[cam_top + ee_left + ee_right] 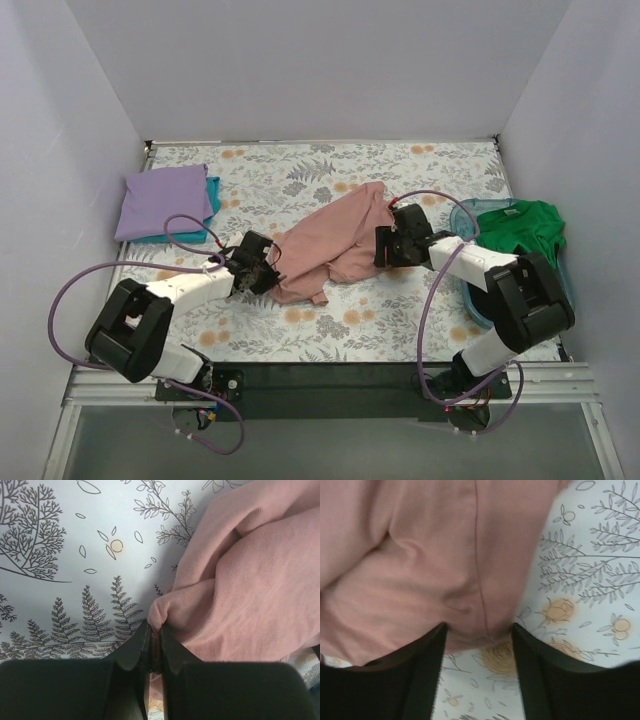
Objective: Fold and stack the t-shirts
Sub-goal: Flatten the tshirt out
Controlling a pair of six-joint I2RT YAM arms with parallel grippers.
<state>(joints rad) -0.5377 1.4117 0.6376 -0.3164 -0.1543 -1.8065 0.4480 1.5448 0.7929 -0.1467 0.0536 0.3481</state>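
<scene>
Lying crumpled on the floral-printed tabletop [300, 175]: one pink t-shirt [335, 245], soft fine-ribbed knit, dusty pink, bunched into rounded folds with a straight stitched seam showing in the right wrist view. Its long axis runs on a diagonal. The far end, toward the back wall, lies nearer the translucent teal tub [476, 308]; the near end lies farther from the tub, on the left-arm side. The whole shirt sits just beside the tub, apart from it.

Left hand [156, 630]: black fingers pressed together, pinching a small puckered fold of the pink t-shirt at the end farthest from the tub.

Right hand [479, 635]: black fingers standing well apart, astride a loose edge of the pink cloth at the end nearest the tub, not closed on it.

Green t-shirt [520, 228]: bright green knit, heaped loosely in the tub and spilling over its rim.

Lavender t-shirt [165, 200]: folded flat into a neat rectangle, well apart from the tub on the far left-arm side. It rests on a teal t-shirt [213, 192], of which only an edge shows.
</scene>
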